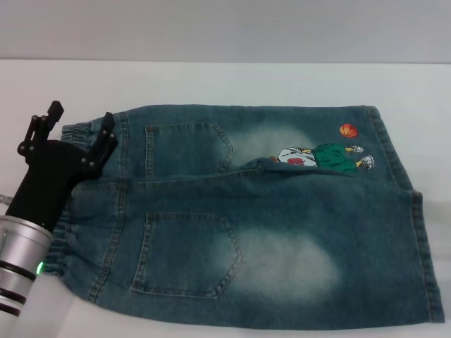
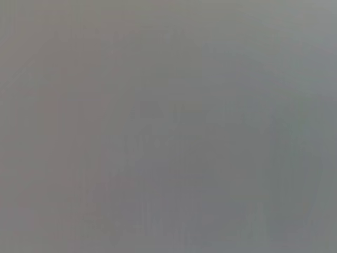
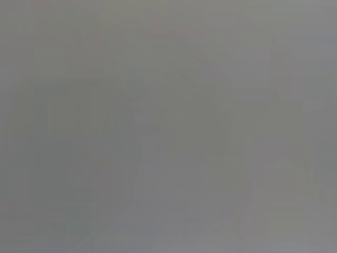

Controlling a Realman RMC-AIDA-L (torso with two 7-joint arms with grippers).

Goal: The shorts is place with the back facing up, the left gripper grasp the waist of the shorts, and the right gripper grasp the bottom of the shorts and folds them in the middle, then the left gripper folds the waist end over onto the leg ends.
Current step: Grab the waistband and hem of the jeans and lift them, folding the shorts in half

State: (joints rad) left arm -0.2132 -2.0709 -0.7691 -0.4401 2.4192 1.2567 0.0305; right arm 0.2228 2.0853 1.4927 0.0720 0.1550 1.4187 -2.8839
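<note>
The blue-green denim shorts (image 1: pixel 268 232) lie flat on the white table (image 1: pixel 211 81) in the head view, back up, with two back pockets showing. The gathered waist (image 1: pixel 60 243) is at the left end. The straight leg hems (image 1: pixel 426 260) are at the right end, and the far one sits near the cartoon print (image 1: pixel 324 156) and orange ball (image 1: pixel 348 130). My left gripper (image 1: pixel 79 116) is over the far part of the waist, its black fingers spread open with the band showing between them. The right gripper is out of view. Both wrist views show only plain grey.
Bare white table runs behind the shorts up to a grey wall (image 1: pixel 225 28). More bare table lies to the left of the waist and right of the leg hems. The near leg reaches almost to the bottom of the head view.
</note>
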